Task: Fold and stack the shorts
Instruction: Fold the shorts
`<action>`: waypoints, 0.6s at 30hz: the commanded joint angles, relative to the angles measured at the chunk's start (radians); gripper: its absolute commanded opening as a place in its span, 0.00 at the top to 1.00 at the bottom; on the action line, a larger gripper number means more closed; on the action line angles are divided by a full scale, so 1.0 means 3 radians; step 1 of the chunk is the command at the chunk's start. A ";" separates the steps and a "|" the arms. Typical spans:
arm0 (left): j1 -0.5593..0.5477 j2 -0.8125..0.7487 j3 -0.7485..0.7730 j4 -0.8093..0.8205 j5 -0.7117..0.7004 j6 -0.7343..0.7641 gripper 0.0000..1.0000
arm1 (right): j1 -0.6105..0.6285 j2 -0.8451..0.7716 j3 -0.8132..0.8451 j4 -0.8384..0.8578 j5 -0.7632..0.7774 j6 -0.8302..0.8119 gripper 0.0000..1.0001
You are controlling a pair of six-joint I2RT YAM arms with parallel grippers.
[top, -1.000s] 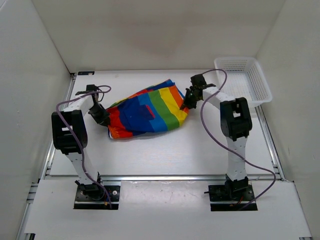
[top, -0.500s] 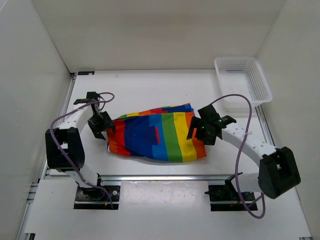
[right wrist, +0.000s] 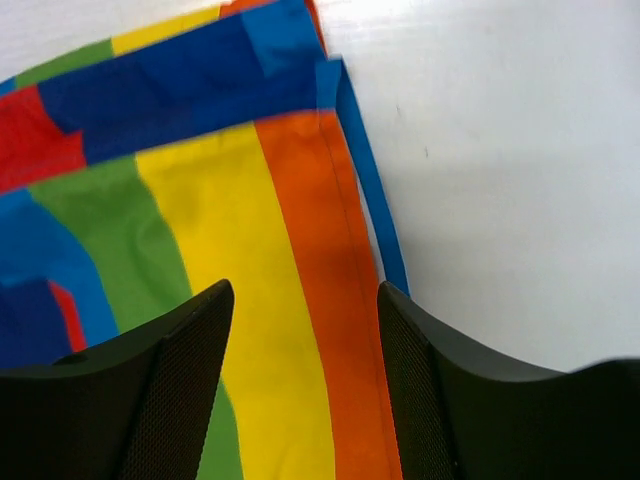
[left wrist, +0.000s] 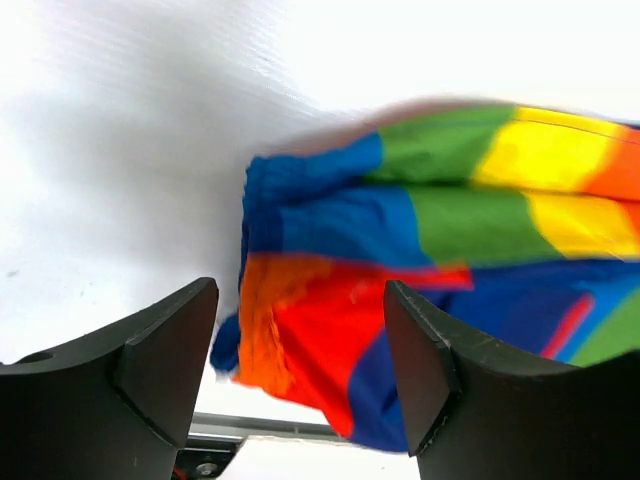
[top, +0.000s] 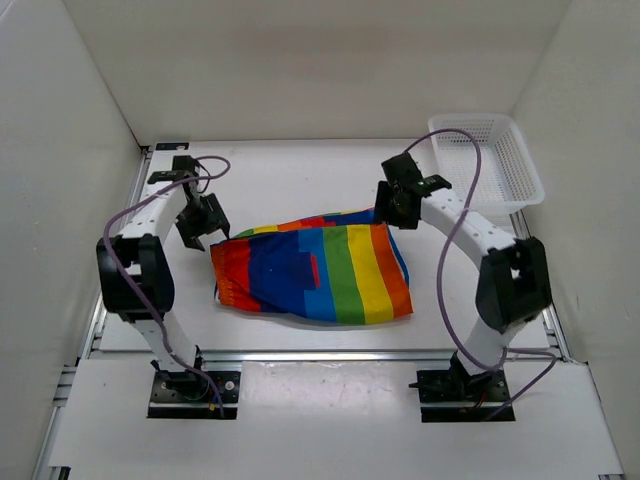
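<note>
The rainbow-striped shorts (top: 315, 268) lie spread flat on the white table, red end to the left, orange edge to the right. My left gripper (top: 203, 228) hovers open just off their upper left corner, and its wrist view shows the gathered waistband (left wrist: 262, 300) between the spread fingers (left wrist: 170, 350) with nothing pinched. Open as well, my right gripper (top: 392, 213) hangs above the upper right corner. In its wrist view the orange and yellow stripes (right wrist: 300, 330) lie below the empty gap between the fingers (right wrist: 425, 390).
A white mesh basket (top: 487, 160) stands at the back right corner of the table. White walls close in the left, back and right sides. A metal rail (top: 320, 353) runs along the table's near edge.
Both grippers opened and let go of the shorts, which now lie flatter and nearer the front. The right arm drew back toward the far side, and the left gripper lifted slightly away.
</note>
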 commanded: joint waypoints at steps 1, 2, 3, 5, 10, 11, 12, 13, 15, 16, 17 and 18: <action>-0.0021 0.0212 0.0086 0.0029 -0.0005 0.0096 0.22 | -0.0174 0.0431 0.0377 0.0080 -0.0182 -0.0294 0.36; -0.0021 0.0243 0.0087 0.0069 -0.0005 0.0096 0.26 | -0.0220 0.0655 0.0480 0.0115 -0.0259 -0.0295 0.36; -0.0021 0.0284 0.0087 0.0070 0.0030 0.0096 0.30 | -0.0220 0.0769 0.0668 0.0116 -0.0295 -0.0345 0.36; -0.0021 0.0325 0.0122 0.0100 0.0072 0.0096 0.41 | -0.0296 0.1049 0.0823 0.0116 -0.0295 -0.0376 0.36; -0.0021 0.0427 0.0153 0.0100 0.0102 0.0096 0.90 | -0.0414 0.1352 0.1018 0.0233 -0.0484 -0.0376 0.47; -0.0021 0.0427 0.0153 0.0100 0.0102 0.0096 0.90 | -0.0414 0.1423 0.1088 0.0233 -0.0525 -0.0346 0.51; -0.0021 0.0427 0.0153 0.0100 0.0102 0.0096 0.90 | -0.0414 0.1455 0.1089 0.0233 -0.0601 -0.0346 0.53; -0.0021 0.0427 0.0153 0.0100 0.0102 0.0096 0.90 | -0.0414 0.1490 0.1119 0.0233 -0.0602 -0.0346 0.56; -0.0021 0.0427 0.0183 0.0100 0.0102 0.0066 0.90 | -0.0414 0.1491 0.1089 0.0233 -0.0638 -0.0315 0.56; -0.0021 0.0458 0.0184 0.0100 0.0102 0.0066 0.90 | -0.0414 0.1491 0.1089 0.0233 -0.0638 -0.0315 0.58; -0.0021 0.0458 0.0184 0.0100 0.0102 0.0066 0.90 | -0.0414 0.1491 0.1049 0.0233 -0.0638 -0.0315 0.58; -0.0021 0.0458 0.0184 0.0100 0.0102 0.0066 0.90 | -0.0414 0.1491 0.1048 0.0233 -0.0638 -0.0315 0.58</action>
